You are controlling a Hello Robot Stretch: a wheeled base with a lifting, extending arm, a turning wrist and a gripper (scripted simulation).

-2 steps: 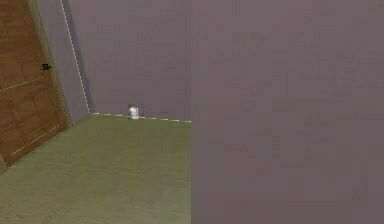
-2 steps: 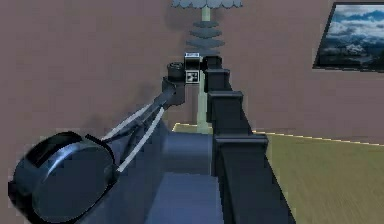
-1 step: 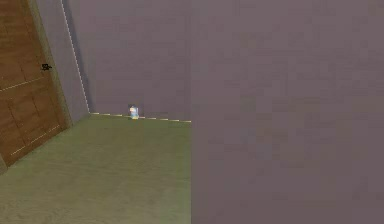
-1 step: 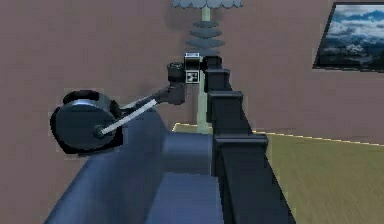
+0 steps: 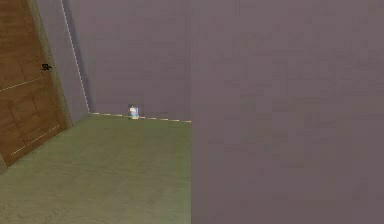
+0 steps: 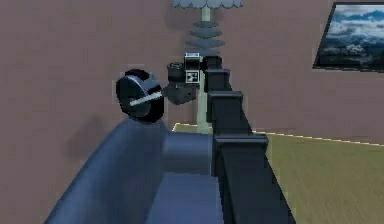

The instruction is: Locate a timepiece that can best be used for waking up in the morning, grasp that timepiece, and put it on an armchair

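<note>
Nearest in the arm side view, the dark arm [image 6: 245,165] rises from the bottom edge just right of centre, with a blue armchair [image 6: 115,180] spread across the lower left beside it. At the arm's far end, past two white marker squares [image 6: 195,68], the pincer [image 6: 166,96] holds a round dark timepiece [image 6: 140,95], which hangs left of centre just above the armchair's upper edge, against the pink wall. The timepiece is a thick disc with no clear long axis; its flat face is turned toward the lower left of the frame, and a pale bar crosses it on a slant, climbing to the right. Beyond stand a floor lamp [image 6: 205,30] at top centre and a framed picture [image 6: 352,38] on the wall at upper right.

The forward view offers a different corner: green floor [image 5: 110,170] in the lower left, a near wall [image 5: 290,110] across the right half, a wooden door [image 5: 25,85] with a dark handle [image 5: 46,67] at far left, and a small white thing [image 5: 133,112] at the foot of the back wall.
</note>
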